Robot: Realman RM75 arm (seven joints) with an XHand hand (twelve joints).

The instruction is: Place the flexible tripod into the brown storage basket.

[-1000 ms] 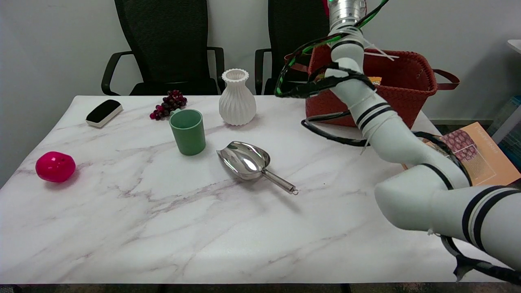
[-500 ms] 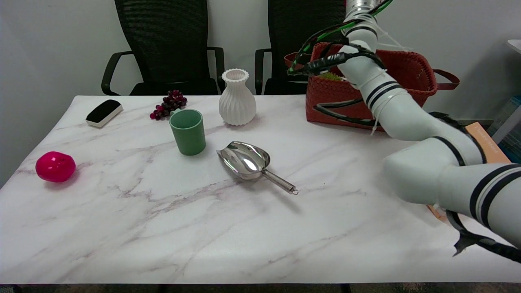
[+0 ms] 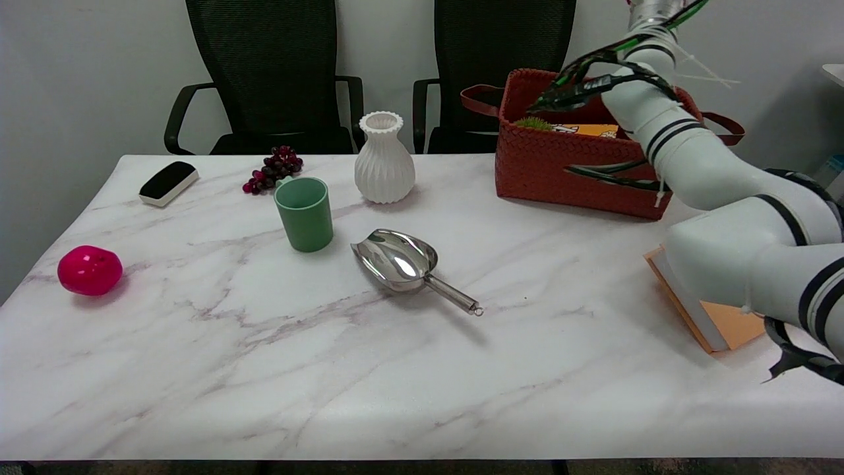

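Note:
The brown woven storage basket (image 3: 560,168) stands at the table's far right, handles at both ends. Something green and an orange-and-white packet show over its rim. My right arm (image 3: 692,165) rises from the lower right, crosses the basket's right end and leaves the picture at the top edge. My right hand is above that edge and cannot be seen. No flexible tripod shows anywhere in the head view. Black and green cables (image 3: 580,86) hang along the arm over the basket.
On the marble table are a steel scoop (image 3: 402,260), a green cup (image 3: 304,212), a white ribbed vase (image 3: 384,158), dark grapes (image 3: 271,169), a black-and-white eraser (image 3: 168,183) and a pink ball (image 3: 89,270). An orange book (image 3: 715,323) lies at the right edge. Two black chairs stand behind.
My right arm has swung to the right, uncovering the basket's front and its contents. The orange book now shows further left under the arm. Nothing on the table has moved.

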